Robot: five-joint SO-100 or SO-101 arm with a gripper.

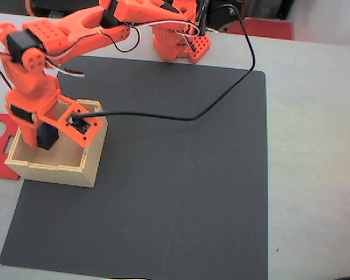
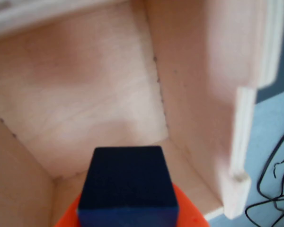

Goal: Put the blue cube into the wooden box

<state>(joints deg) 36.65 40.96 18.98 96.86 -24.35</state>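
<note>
Hand (image 1: 48, 139) grips one blue cube (image 2: 128, 184) inside one wooden box (image 1: 76, 166).

A dark grey mat (image 1: 181, 192) covers a pale, brightly lit table (image 1: 315, 146).

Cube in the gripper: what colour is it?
Dark navy blue, plain matte faces; the blue cube shows best in the wrist view.
</note>
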